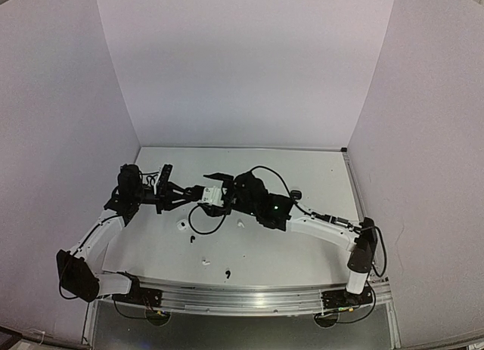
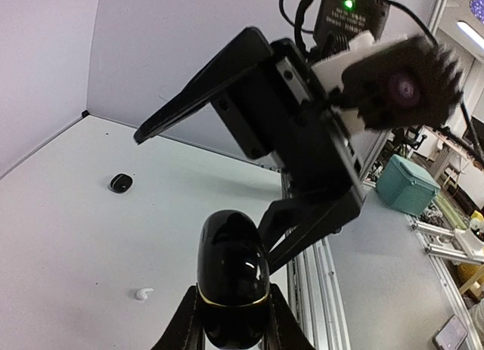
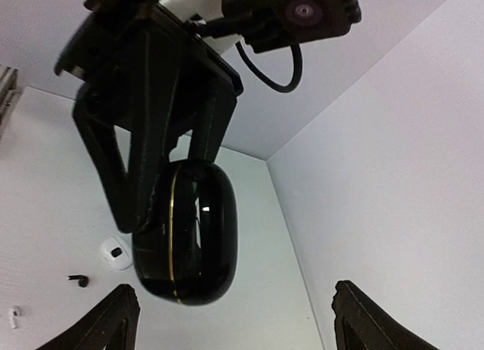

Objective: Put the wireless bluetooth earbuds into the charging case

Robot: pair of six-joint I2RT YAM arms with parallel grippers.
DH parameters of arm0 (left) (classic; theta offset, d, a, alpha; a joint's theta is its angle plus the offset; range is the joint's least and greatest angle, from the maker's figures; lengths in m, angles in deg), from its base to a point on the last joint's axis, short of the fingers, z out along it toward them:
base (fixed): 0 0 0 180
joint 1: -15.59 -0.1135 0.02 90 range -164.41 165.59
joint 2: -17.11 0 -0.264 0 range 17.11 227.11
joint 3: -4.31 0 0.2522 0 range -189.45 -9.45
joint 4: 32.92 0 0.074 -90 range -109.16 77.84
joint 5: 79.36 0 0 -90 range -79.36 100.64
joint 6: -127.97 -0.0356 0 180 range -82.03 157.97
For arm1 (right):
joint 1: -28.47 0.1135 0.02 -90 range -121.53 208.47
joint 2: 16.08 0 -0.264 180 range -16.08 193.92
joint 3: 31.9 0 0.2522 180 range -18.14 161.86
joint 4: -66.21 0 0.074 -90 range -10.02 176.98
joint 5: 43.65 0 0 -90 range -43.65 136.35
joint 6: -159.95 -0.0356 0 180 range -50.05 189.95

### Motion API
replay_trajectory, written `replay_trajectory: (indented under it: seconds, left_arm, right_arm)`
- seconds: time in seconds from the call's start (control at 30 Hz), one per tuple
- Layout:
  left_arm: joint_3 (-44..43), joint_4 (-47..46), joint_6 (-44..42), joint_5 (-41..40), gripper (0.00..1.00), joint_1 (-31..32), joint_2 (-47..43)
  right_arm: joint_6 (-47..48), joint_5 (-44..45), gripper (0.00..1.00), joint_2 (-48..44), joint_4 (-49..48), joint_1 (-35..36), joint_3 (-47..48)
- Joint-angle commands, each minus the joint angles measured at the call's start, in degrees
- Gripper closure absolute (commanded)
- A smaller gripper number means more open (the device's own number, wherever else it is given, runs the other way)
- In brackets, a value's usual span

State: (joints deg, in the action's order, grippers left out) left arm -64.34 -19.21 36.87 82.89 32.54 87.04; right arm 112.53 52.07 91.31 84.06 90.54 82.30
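My left gripper (image 2: 231, 320) is shut on a glossy black charging case (image 2: 231, 267) with a gold seam and holds it above the table, lid closed. In the right wrist view the case (image 3: 185, 240) hangs between my left fingers. My right gripper (image 3: 238, 320) is open wide and empty, facing the case at close range. In the top view both grippers meet at centre left, the left (image 1: 193, 193) and the right (image 1: 204, 191). On the table lie a white earbud (image 1: 240, 223), another white earbud (image 1: 204, 261) and a black earbud (image 1: 228, 274).
A white case (image 1: 181, 225) lies below the grippers. A second black case (image 1: 296, 193) sits to the right, behind the right arm. White walls close in the table on three sides, and a metal rail (image 1: 249, 298) runs along the near edge.
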Motion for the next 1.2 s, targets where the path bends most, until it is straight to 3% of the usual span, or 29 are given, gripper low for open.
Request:
replay_trajectory:
  seconds: [0.0,0.13,0.33,0.53,0.77,1.17]
  left_arm:
    - [-3.4,7.0,-11.5,2.2,1.0,0.1,-1.6]
    - [-3.6,8.7,-13.9,2.5,1.0,0.2,-1.5]
    - [-3.9,9.9,-14.9,3.2,1.0,1.2,-1.4]
    - [-4.1,10.5,-14.9,3.1,1.0,2.2,-1.3]
    - [-4.2,10.6,-14.8,3.1,1.0,3.0,-1.1]
    - [-4.3,9.9,-13.5,3.9,1.0,3.3,-0.8]
  right_arm:
    - [-19.3,-13.7,0.14,-5.9,13.2,-2.3,3.1]
    - [-29.2,-17.3,0.22,-1.9,24.6,-2.7,11.1]
    - [-37.4,-21.7,0.35,2.9,26.2,-3.7,15.7]
    - [-38.6,-25.3,0.41,6.0,27.1,-4.0,18.7]
    - [-39.0,-27.2,0.61,7.3,27.1,-4.0,19.8]
    - [-38.0,-30.3,0.74,9.3,27.2,-3.9,21.2]
